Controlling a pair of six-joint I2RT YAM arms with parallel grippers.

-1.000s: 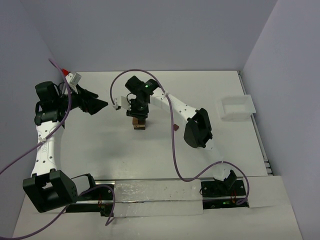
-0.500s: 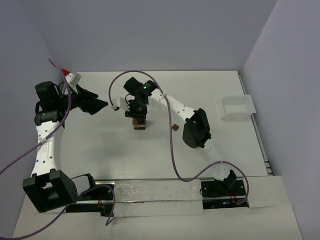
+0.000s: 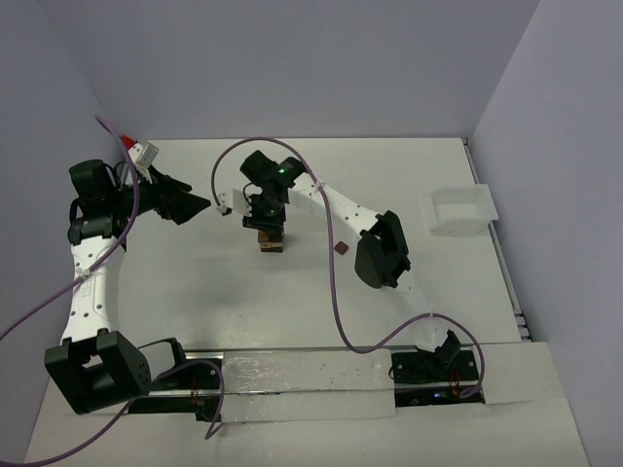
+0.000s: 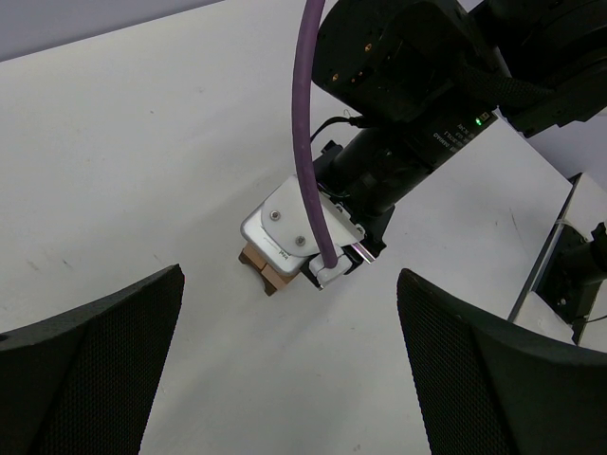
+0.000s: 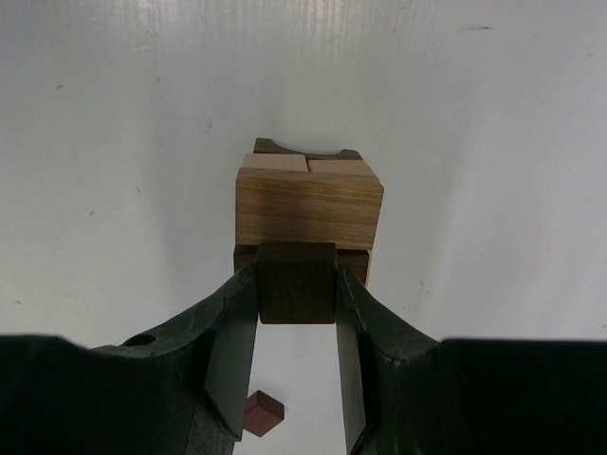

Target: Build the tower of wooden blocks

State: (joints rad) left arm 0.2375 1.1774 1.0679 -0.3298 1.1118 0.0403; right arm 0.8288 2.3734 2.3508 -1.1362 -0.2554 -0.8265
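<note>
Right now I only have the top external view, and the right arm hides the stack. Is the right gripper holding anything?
Observer: Yes. The right wrist view shows the right gripper shut on a dark brown block.
Operator: Where is that block relative to the tower?
Observer: At the near edge of the wood block tower. I cannot tell whether they touch.
Operator: And the left gripper?
Observer: The left gripper is open and empty, facing the tower.
</note>
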